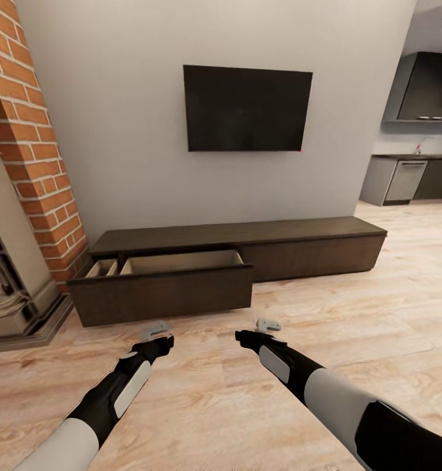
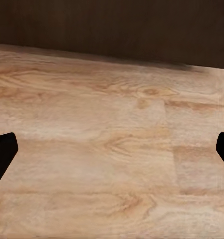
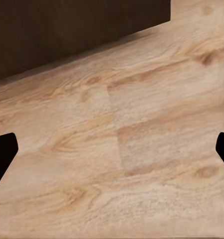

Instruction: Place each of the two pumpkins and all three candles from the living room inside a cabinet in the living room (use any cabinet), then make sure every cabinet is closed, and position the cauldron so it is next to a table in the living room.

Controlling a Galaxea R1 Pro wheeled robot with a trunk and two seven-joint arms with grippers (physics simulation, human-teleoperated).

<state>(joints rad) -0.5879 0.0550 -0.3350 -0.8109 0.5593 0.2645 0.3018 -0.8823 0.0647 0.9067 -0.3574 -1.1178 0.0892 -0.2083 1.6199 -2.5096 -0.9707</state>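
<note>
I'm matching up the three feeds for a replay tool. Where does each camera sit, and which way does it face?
Head view: on the robot's head, looking forward and down at the cabinet with its open drawer; both arms and the left pincer and right pincer show.
Left wrist view: on the left arm, aimed over the floor at the drawer front; both fingertips show.
Right wrist view: on the right arm, likewise; fingertips at the edges.
Shared: wood floor and dark cabinet front.

The light wood-plank floor [image 1: 351, 307] carried the long dark-brown cabinet [image 1: 312, 245] against the wall. Its left drawer [image 1: 162, 288] stood pulled open over the planks, insides looking pale.
</note>
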